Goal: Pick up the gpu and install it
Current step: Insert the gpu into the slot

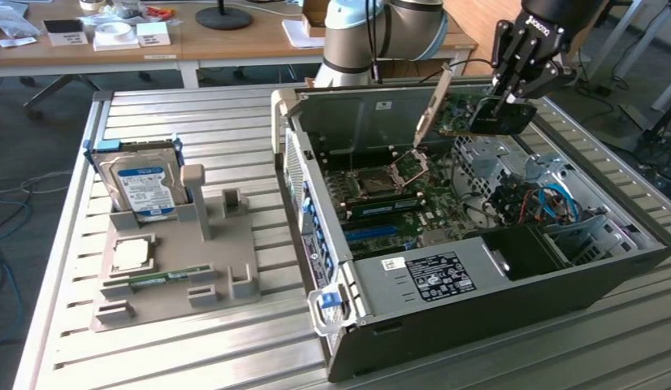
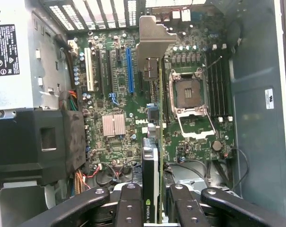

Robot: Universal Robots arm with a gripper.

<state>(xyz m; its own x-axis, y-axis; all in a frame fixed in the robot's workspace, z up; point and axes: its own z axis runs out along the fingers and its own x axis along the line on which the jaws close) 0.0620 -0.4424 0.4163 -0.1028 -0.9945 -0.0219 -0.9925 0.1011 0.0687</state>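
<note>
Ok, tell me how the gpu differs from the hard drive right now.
The gpu hangs in the shut gripper above the open computer case; the hard drive stands in the grey holder at the exterior view's left. The gpu is a green board with black cooler and silvery bracket; the hard drive is silver with a blue-white label. Both are flat parts standing on edge.

The gpu [image 2: 151, 161] has a dull silvery metal bracket [image 2: 152, 38]; the slatted table [image 1: 205, 130] is brushed metal.
</note>
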